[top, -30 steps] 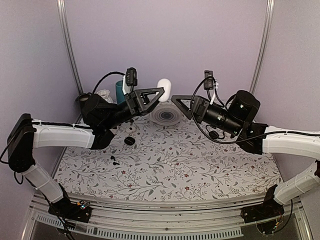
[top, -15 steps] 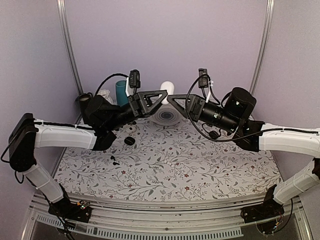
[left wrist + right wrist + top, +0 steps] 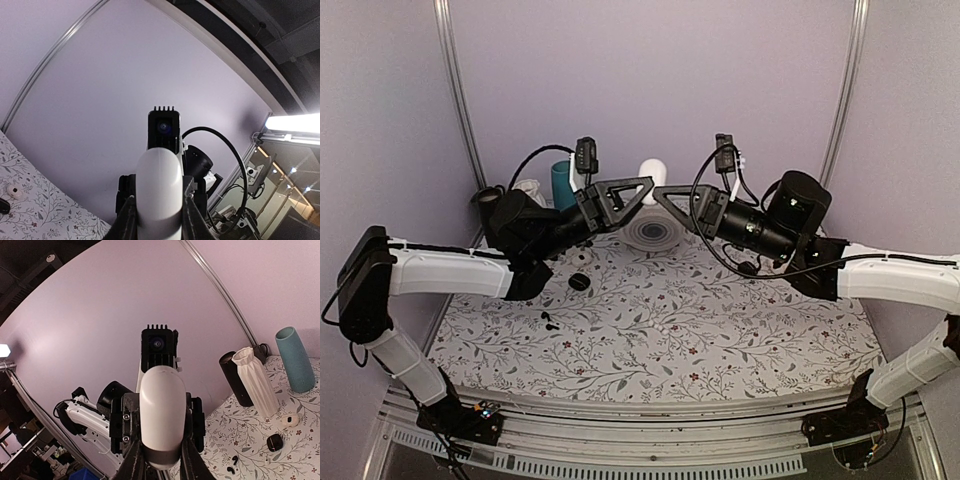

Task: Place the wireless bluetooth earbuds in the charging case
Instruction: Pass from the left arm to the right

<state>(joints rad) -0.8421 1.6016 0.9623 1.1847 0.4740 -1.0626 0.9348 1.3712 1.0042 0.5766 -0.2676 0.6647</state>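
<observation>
A white pebble-shaped charging case (image 3: 651, 172) is held in the air at the back of the table, between both grippers. My left gripper (image 3: 641, 189) is shut on it from the left; in the left wrist view (image 3: 159, 202) the case (image 3: 159, 175) fills the gap between the fingers. My right gripper (image 3: 663, 193) meets it from the right, fingers against the sides of the case (image 3: 161, 405) in the right wrist view (image 3: 161, 452). Black earbuds (image 3: 548, 320) lie on the floral cloth at the left, also seen in the right wrist view (image 3: 231, 470). A pale bud (image 3: 663, 327) lies mid-table.
A black case (image 3: 579, 282) and a small white case (image 3: 582, 257) sit on the cloth under the left arm. A teal vase (image 3: 560, 183), a white ribbed vase (image 3: 257, 380) and a black cylinder (image 3: 235, 377) stand at the back left. A white disc (image 3: 650, 233) lies below the grippers.
My right gripper has moved left and up until its fingers close round the white case that the left gripper holds. The left arm has barely moved.
</observation>
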